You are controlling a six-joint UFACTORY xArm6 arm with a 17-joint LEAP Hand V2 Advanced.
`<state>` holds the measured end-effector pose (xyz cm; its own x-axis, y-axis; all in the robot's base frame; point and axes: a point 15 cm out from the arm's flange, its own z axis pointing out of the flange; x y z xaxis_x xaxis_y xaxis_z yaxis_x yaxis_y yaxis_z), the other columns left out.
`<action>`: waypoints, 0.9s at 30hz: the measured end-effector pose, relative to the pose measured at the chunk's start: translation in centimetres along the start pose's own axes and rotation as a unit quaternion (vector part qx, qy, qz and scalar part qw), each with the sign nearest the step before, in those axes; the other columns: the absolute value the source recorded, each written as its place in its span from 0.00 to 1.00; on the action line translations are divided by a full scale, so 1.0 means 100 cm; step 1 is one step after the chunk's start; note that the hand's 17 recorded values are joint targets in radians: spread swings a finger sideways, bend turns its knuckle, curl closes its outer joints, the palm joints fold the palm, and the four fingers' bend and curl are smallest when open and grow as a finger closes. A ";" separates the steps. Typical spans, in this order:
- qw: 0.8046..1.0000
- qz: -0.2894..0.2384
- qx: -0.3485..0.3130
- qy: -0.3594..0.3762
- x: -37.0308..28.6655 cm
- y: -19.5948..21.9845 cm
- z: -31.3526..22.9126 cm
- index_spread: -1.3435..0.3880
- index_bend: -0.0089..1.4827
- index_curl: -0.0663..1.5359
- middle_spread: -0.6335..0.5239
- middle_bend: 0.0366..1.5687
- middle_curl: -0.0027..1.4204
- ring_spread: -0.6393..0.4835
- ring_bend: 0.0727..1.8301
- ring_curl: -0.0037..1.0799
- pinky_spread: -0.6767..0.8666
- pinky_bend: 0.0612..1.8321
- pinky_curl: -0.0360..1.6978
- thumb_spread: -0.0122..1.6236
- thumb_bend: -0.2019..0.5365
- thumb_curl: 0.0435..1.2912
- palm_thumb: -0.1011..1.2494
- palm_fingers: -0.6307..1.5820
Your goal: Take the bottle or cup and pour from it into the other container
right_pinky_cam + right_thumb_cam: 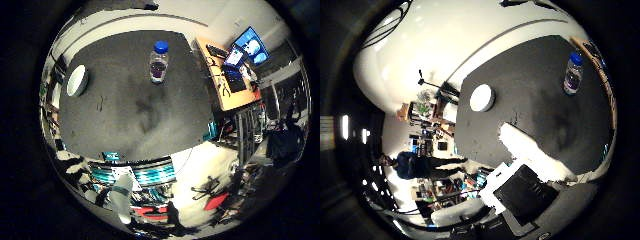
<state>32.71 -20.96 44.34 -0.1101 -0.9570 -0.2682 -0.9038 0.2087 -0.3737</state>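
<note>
Bottle [159, 62] is set upright on the tabletop [130, 115], near one edge. Bowl [77, 80] is placed on the same tabletop, well apart from the bottle, close to another edge. A desk [227, 85] is positioned just beside the tabletop on the bottle's side; a laptop [234, 60] and a monitor [251, 46] are carried on it.
</note>
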 end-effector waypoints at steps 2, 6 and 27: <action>1.000 0.010 0.007 -0.012 0.009 -0.002 0.003 0.61 0.11 0.21 0.57 0.12 0.24 0.73 0.15 0.24 0.73 0.39 0.02 0.61 0.23 0.26 0.57 0.38; 0.998 0.038 0.030 -0.040 0.031 -0.008 0.007 0.61 0.11 0.21 0.58 0.13 0.24 0.73 0.16 0.24 0.73 0.41 0.02 0.62 0.23 0.25 0.55 0.38; 0.977 0.127 0.109 -0.129 0.150 -0.021 0.083 0.63 0.11 0.21 0.58 0.17 0.25 0.72 0.21 0.23 0.72 0.43 0.02 0.62 0.23 0.23 0.50 0.38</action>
<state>36.39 -34.09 33.69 -0.1859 -0.7921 -0.5814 -0.7485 0.4975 -0.4385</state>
